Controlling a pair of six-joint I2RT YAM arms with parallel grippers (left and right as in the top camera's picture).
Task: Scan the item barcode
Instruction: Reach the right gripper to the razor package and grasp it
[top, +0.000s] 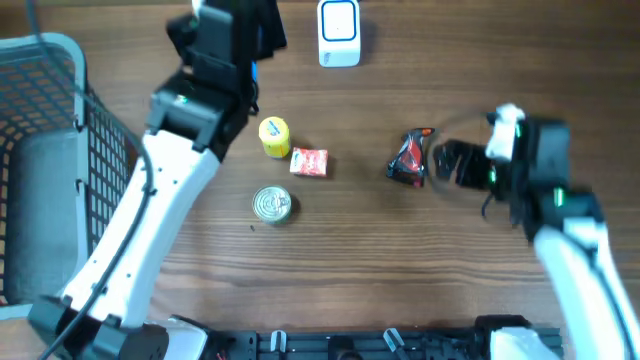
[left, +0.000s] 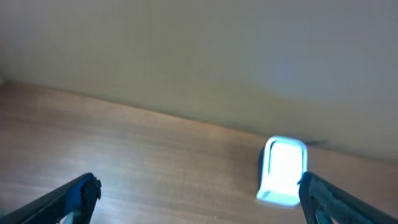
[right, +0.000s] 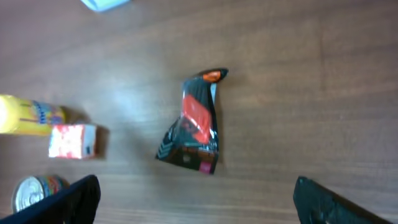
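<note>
As my right end effector (right: 196, 190) stands wide apart beside the red-and-black snack packet (right: 196, 127), I should straddle its narrow waist. Pinch lightly, leaving its flat faces uncovered for the scanner (top: 339, 33).

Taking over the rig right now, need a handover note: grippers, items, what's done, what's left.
Left gripper: open, empty, pointed toward the scanner.
Right gripper: open, empty, over the black-and-red pouch, no contact visible.
Other items: yellow container, red box and tin can lie between the arms. The basket is on the left.
Done: nothing held, and no item is at the scanner.
Left: grasp an item (the pouch looks like the nearest candidate) and present its barcode to the scanner.
</note>
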